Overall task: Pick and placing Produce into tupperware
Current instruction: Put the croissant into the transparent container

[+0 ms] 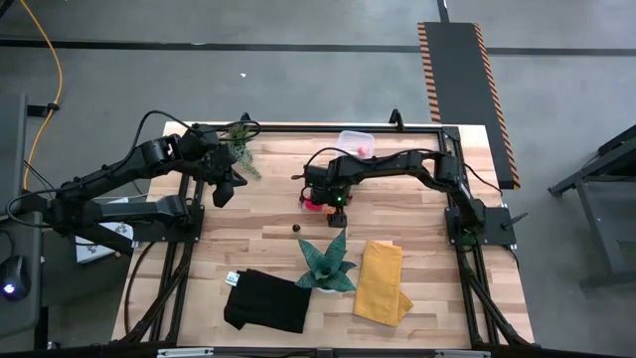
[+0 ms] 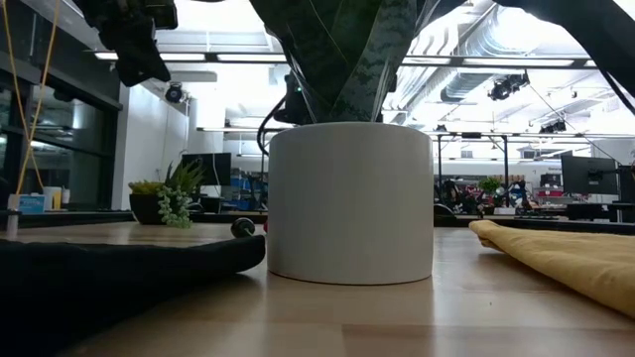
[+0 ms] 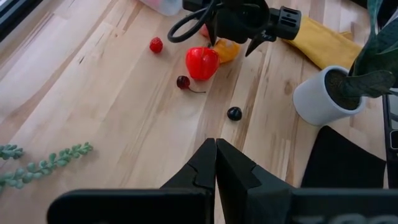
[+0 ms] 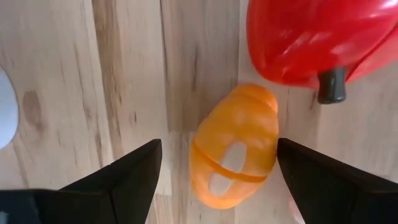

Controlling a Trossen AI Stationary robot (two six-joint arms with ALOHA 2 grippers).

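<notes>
Orange toy fruit (image 4: 235, 148) on table beside red pepper (image 4: 317, 37), between spread fingers of right gripper (image 4: 217, 180), untouched. Clear tub (image 1: 355, 141) near, behind pepper. Left gripper (image 3: 215, 163) pressed together, well apart from pepper.

The pale wooden surface (image 1: 258, 249) carries a black cloth (image 1: 266, 302), a folded yellow cloth (image 1: 381, 282) and a white-potted teal plant (image 1: 328, 265). A red pepper (image 3: 202, 63), an orange piece (image 4: 235, 145), a cherry (image 3: 183, 81), a small red berry (image 3: 155, 45) and a dark ball (image 3: 234, 113) lie on the bare wood. The clear tub (image 1: 356, 141) stands at its far edge.
</notes>
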